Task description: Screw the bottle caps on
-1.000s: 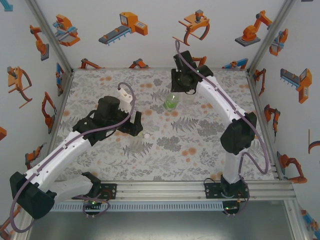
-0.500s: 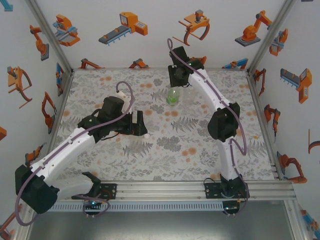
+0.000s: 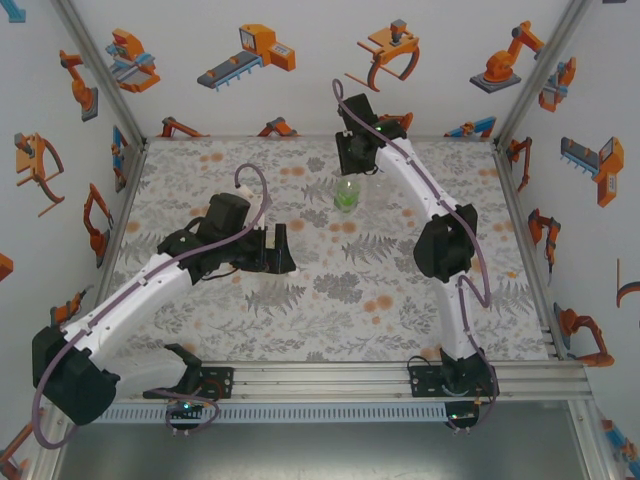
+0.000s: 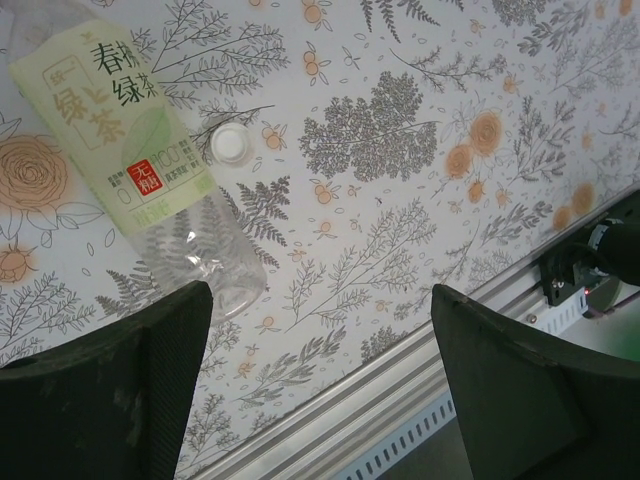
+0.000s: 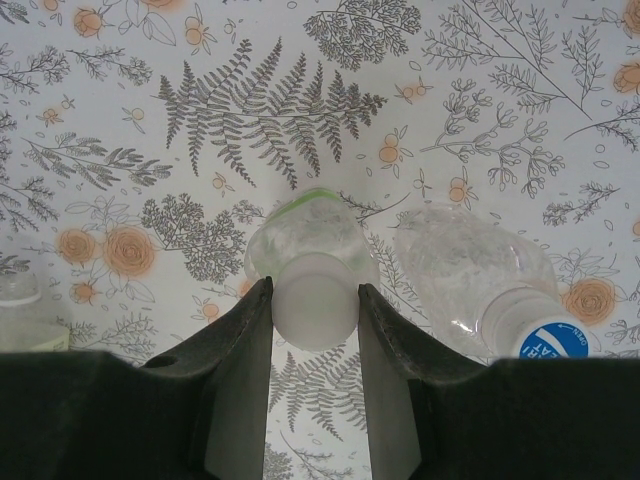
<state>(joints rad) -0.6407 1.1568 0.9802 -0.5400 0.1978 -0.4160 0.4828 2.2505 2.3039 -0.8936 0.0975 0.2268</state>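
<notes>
We see right gripper [image 5: 315,288] clamped on pale cap [image 5: 315,318] atop upright green-label bottle [image 3: 346,197] (far centre), left gripper [image 4: 322,300] jaws apart over yellow-label bottle [image 4: 130,130] lying sideways, white cap [image 4: 230,146] just beside it

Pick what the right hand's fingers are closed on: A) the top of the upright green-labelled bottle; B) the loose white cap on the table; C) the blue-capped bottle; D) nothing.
A: the right wrist view shows the right hand pinching the pale top of the green-labelled bottle from both sides, with the blue-capped bottle beside it, outside the fingers.
</notes>
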